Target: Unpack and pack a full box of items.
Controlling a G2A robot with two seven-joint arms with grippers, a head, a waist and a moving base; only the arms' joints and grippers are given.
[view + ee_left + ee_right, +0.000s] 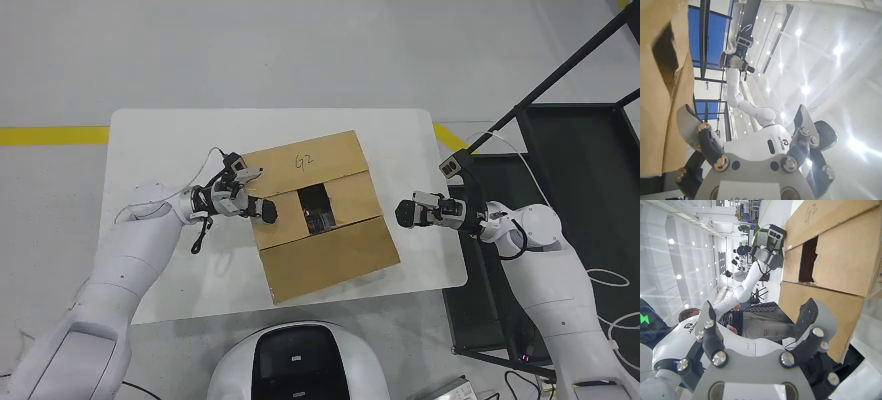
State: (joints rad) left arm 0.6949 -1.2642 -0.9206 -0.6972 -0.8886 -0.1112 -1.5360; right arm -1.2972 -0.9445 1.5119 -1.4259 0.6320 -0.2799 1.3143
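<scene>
- Cardboard box sits about mid-worktop, turned a bit off square, flaps shut.
- There's a ragged rectangular hole torn in the middle of the top, with dark stuff inside that I can't make out.
- A short handwritten marker scrawl is on the far flap.
- Left gripper is right by the box's left side, fingers spread wide, holding nothing. Can't tell if it's touching.
- Right gripper is near the worktop's right edge, clear of the box, also wide open.

Shut flaps cover the top of the cardboard box except a rectangular gap at its centre; the left gripper sits against its left edge, the right gripper just off its right.
</scene>
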